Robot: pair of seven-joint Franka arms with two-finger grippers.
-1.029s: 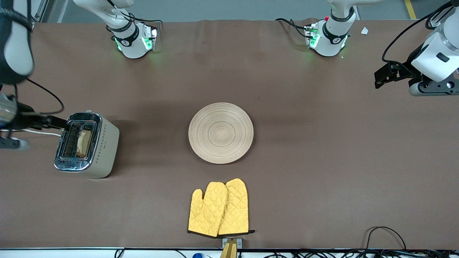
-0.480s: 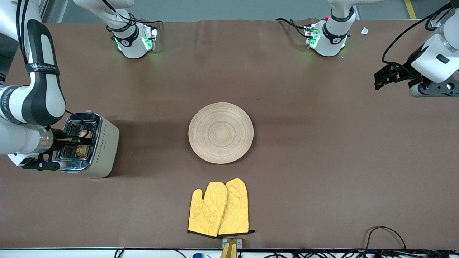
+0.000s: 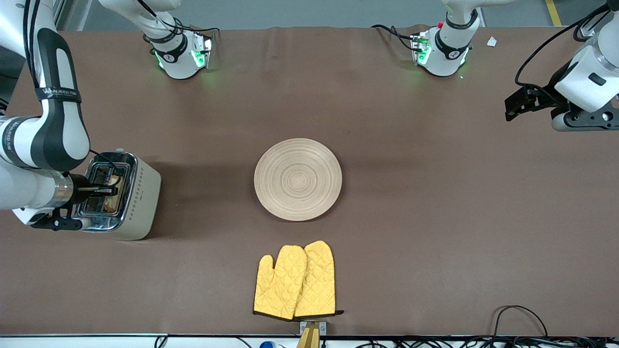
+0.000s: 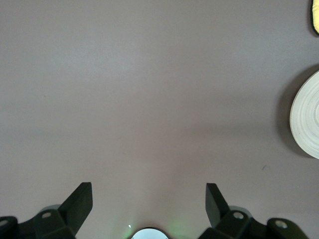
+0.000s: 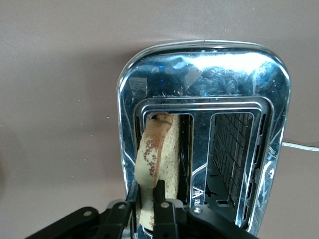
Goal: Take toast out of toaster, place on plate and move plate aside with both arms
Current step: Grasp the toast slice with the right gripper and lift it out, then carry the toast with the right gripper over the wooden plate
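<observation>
The toast point(image 5: 160, 149) stands in the toaster point(image 3: 141, 193) slot that lies nearer the plate, its top sticking out; it also shows in the front view point(image 3: 115, 180). My right gripper point(image 3: 112, 189) is over the toaster, and its fingers point(image 5: 159, 191) are shut on the slice's upper edge point(image 5: 146, 193). The plate point(image 3: 298, 179) lies bare at the table's middle; its rim shows in the left wrist view point(image 4: 306, 122). My left gripper point(image 3: 515, 107) waits open and empty above the table at the left arm's end point(image 4: 149, 193).
The chrome toaster point(image 5: 202, 74) stands at the right arm's end of the table, with its second slot empty. A pair of yellow oven mitts point(image 3: 295, 281) lies nearer the front camera than the plate. Cables lie along the front edge.
My right arm has come down over the toaster. Its gripper has closed on the toast. The left arm has not moved.
</observation>
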